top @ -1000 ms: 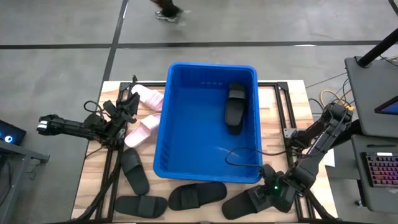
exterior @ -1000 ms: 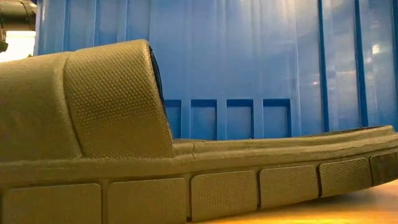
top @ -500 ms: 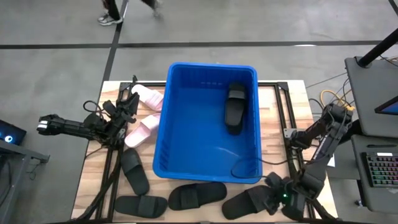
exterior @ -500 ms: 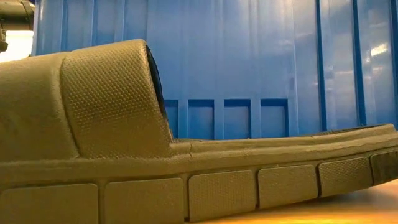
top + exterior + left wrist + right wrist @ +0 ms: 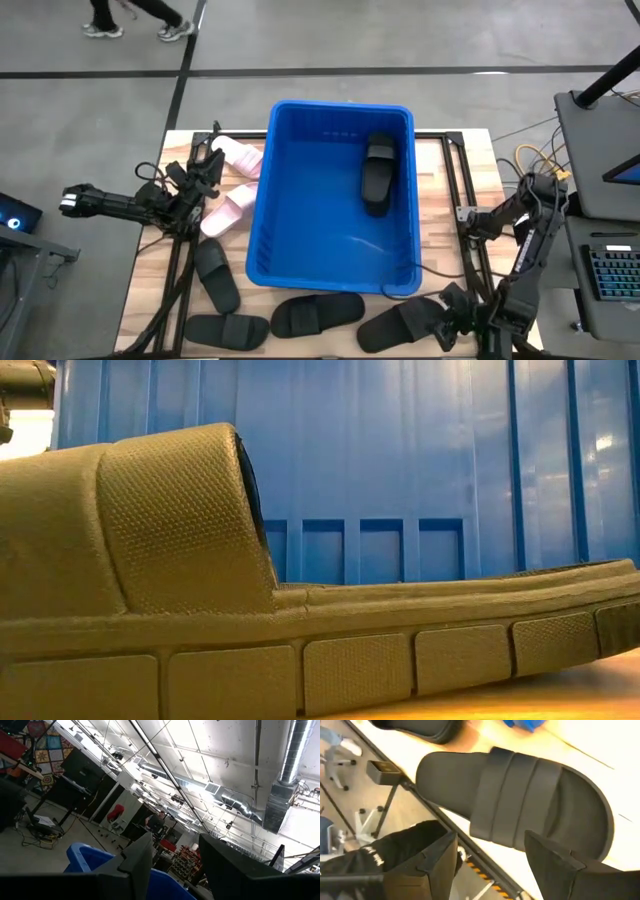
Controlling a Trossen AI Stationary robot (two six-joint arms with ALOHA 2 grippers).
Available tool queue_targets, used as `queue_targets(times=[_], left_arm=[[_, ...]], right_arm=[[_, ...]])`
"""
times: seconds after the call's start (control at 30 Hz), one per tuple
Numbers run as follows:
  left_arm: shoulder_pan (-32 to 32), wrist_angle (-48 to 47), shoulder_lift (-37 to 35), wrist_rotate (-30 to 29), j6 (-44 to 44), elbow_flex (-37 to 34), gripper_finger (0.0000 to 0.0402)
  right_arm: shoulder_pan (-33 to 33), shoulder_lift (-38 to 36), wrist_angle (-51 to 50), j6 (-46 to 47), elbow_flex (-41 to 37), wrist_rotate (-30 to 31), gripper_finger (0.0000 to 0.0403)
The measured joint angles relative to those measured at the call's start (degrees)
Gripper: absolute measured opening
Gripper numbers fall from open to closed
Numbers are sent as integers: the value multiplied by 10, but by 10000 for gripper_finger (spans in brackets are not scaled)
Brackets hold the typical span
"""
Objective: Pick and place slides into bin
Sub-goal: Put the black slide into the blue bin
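Step in hand, judged: grabbing the black slide at the near right of the table, just near of the bin front wall. Right gripper low at the near right table edge, just right of that slide, fingers about half open, nothing pinched; in the right wrist view both dark fingers flank empty space with the slide lying flat just ahead, ribbed strap facing up. To do well: close in over the strap or one sole edge, centre it between the fingers, pinch firmly before lifting, since a flat rubbery sole likely flexes and droops. Lift high enough to clear the thick blue rim, carry left and far, release over bare bin floor beside the one black slide already inside at far right. Risk: slide sits close to the table edge, a nudge could push it off. Left gripper waiting at the left by the two pink slides, fingers spread, empty. Three more black slides along the near edge and near left, still to be binned.
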Motion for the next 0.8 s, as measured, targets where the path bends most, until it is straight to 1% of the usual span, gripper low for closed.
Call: queue_targets(times=[0.23, 0.47, 0.6, 0.8], left_arm=[[0, 0, 3, -3, 0, 0, 148], [0, 0, 6, -3, 0, 0, 148], [0, 1, 6, -3, 0, 0, 148], [0, 1, 6, -4, -1, 0, 148]], right_arm=[[6, 52, -1, 38, -15, 0, 219], [10, 100, 3, 76, -15, -27, 219], [11, 113, 17, 85, -15, -22, 219], [11, 106, 56, 84, -15, -22, 219]])
